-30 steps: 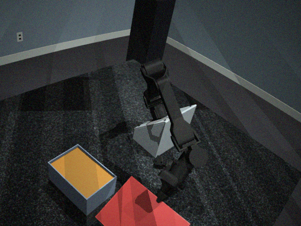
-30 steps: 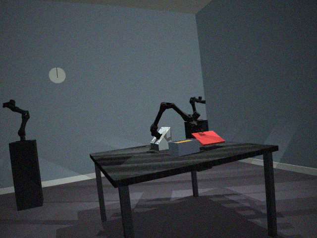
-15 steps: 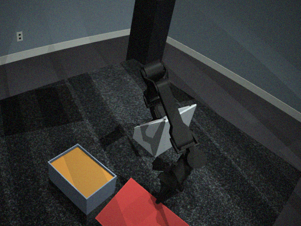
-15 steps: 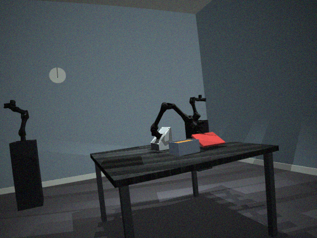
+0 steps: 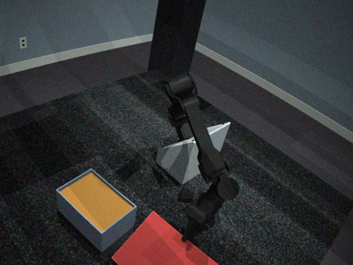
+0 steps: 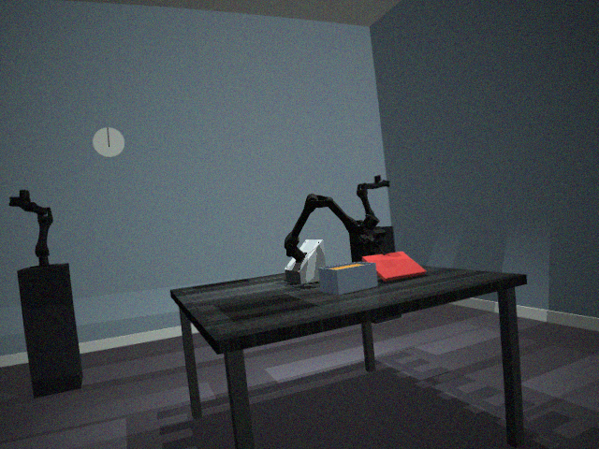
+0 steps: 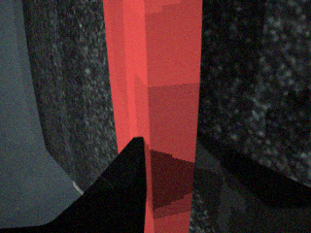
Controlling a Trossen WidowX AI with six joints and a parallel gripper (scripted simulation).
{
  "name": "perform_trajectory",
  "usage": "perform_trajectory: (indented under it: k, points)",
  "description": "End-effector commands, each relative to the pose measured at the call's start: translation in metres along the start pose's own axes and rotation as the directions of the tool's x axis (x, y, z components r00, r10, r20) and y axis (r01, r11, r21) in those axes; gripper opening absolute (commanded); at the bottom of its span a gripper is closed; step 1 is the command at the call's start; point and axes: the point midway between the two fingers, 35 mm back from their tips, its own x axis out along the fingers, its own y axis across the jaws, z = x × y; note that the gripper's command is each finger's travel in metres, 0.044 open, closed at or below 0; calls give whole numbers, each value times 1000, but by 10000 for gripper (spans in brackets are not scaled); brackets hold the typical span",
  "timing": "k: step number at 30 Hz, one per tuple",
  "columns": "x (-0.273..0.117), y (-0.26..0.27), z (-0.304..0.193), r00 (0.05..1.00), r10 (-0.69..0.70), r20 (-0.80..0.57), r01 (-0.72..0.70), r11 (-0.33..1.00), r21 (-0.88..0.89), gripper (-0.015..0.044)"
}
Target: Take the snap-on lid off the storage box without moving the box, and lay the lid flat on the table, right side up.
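Gripper Clamping Red Lid Beside the Open Box

The black arm is arching over the counter, its upper links rising to a high bend and a long forearm sloping down from there. In the top view the forearm is running past the white wedge-shaped object, covering part of it, and the wrist is bending so that the hand is angling down toward the lid. The gripper is pinching the red lid by one edge, its fingers closing on opposite sides of the rim. The wrist view is showing that rim running lengthwise between the dark fingers.

The lid is tilting in the exterior view, one side standing higher than the other and the lower side coming down at or close to the counter; whether it is touching cannot be told. The storage box is standing upright near the lid, its top uncovered and its orange inside showing. The white wedge-shaped object is resting on the counter on another side of the box, apart from it.
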Motion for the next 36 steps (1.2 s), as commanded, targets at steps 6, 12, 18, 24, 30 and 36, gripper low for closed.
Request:
perform_trajectory:
  k: [6,12,18,24,30,36]
  points:
    - [4,-5,0,1000,2,-3,-2,1000,0,0]
    - [8,-9,0,1000,2,-2,-2,1000,-1,0]
    - [11,-12,0,1000,2,-2,-2,1000,-1,0]
    - [14,-16,0,1000,2,-2,-2,1000,-1,0]
    - [17,-20,0,1000,2,-2,-2,1000,-1,0]
    - [20,-23,0,1000,2,-2,-2,1000,-1,0]
